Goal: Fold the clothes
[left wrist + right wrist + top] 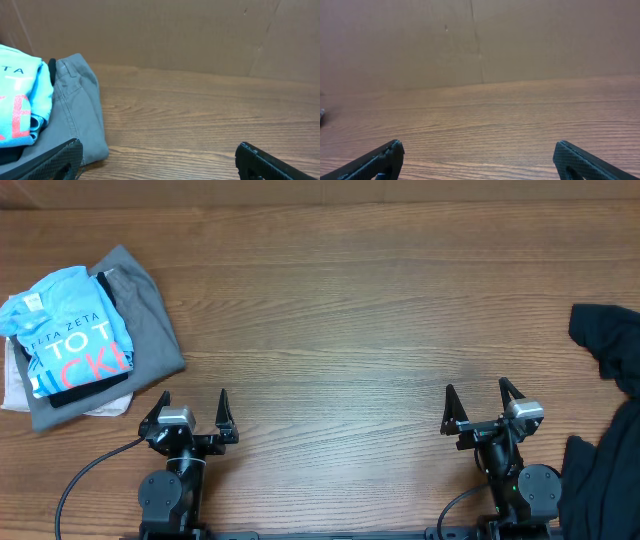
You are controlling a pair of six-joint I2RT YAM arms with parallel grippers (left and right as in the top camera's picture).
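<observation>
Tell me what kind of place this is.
Probably a robot lab bench for folding practice: a left pincer and right pincer at a wood-grain table, a cardboard backdrop, a folded clothes pile and a loose black T-shirt.

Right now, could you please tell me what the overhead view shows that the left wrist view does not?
Only overhead: the black T-shirt, bunched at the right edge of the wooden table, and the right gripper, open and empty. Both: the brown wall behind the table, the light blue shirt lying on the grey garment, the table itself, and the open left gripper, holding nothing.
</observation>
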